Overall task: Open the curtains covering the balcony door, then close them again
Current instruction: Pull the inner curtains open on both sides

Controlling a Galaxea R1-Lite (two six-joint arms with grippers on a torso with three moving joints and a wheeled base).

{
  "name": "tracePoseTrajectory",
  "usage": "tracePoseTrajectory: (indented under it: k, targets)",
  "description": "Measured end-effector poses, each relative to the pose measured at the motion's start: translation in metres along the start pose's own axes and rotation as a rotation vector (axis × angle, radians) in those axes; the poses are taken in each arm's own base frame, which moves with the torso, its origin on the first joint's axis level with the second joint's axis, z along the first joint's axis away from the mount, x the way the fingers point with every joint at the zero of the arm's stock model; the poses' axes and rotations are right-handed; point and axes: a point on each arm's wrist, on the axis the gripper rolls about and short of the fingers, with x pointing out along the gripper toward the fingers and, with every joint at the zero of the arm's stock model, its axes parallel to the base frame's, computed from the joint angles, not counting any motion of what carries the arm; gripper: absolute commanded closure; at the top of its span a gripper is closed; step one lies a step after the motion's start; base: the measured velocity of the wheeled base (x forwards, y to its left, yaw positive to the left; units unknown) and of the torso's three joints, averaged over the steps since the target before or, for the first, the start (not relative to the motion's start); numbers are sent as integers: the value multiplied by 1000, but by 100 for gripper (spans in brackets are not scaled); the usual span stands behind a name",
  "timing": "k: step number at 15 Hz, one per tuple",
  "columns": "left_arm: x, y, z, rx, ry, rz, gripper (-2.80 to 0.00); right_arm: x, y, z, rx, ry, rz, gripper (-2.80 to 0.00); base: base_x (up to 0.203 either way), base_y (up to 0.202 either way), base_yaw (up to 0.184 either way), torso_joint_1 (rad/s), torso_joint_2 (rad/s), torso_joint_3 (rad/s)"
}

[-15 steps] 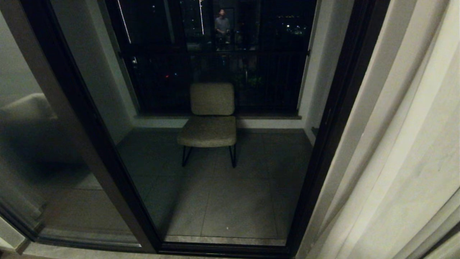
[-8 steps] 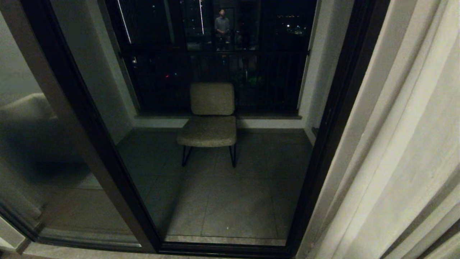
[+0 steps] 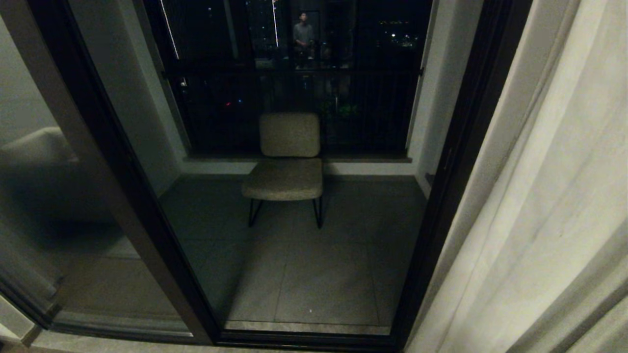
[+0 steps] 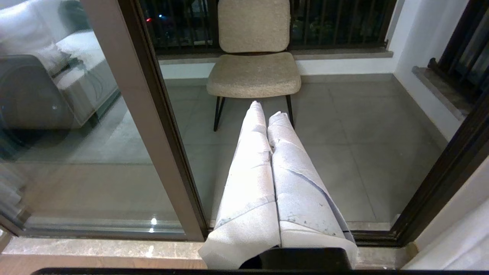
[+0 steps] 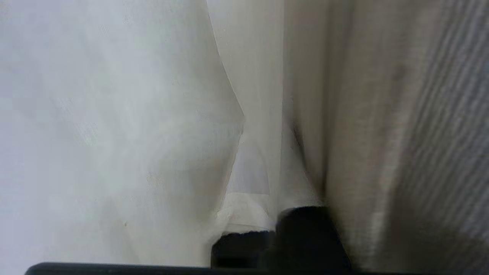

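The cream curtains point(image 3: 544, 206) hang bunched at the right, their edge against the dark frame of the balcony door point(image 3: 456, 162); the opening and the left glass pane point(image 3: 49, 196) are uncovered. Neither arm shows in the head view. In the right wrist view, my right gripper point(image 5: 280, 133) is pressed into the curtains, with thin sheer cloth point(image 5: 114, 114) draped over it and thicker woven cloth point(image 5: 382, 133) beside it. My left gripper point(image 4: 267, 110) is shut and holds nothing, parked low and pointing at the door frame point(image 4: 153, 114) and the sill.
A beige chair point(image 3: 287, 166) on black legs stands on the tiled balcony floor before a dark railing point(image 3: 294, 98). A person's reflection point(image 3: 303, 34) shows in the far glass. A stone sill point(image 4: 95, 248) runs along the door's bottom track.
The curtain's folds at the right have shifted and smoothed out, and the dark fold at the lower right has changed shape. Door, chair and left arm have not moved.
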Motion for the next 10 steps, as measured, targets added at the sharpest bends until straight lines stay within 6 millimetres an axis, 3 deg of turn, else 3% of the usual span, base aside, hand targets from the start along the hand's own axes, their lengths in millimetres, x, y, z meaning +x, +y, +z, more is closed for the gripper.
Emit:
tracePoseTrajectory:
  k: [5, 10]
  targets:
    - [0, 0, 0, 0, 0, 0, 0, -11, 2, 1, 3, 3, 4, -280, 0, 0, 0, 0, 0, 0]
    - [0, 0, 0, 0, 0, 0, 0, -44, 7, -2, 9, 28, 72, -280, 0, 0, 0, 0, 0, 0]
